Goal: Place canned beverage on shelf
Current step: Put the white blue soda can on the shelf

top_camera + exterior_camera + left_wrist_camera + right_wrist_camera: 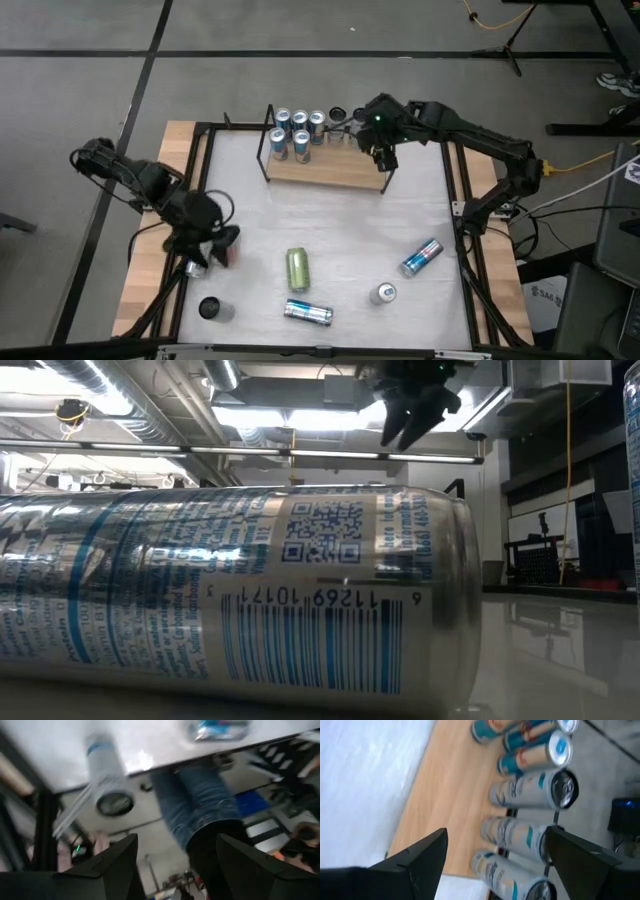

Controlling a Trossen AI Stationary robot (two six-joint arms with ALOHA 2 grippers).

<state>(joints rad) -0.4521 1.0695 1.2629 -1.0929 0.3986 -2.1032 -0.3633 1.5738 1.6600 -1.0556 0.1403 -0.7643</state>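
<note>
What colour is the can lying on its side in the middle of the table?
Green can; the high view shows it best.

can (230, 590) | barcode digits: 6 11269 10171 | QR code

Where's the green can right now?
High view: the green can lies mid-table toward the front, just above a silver-blue can, between the two arms.
</note>
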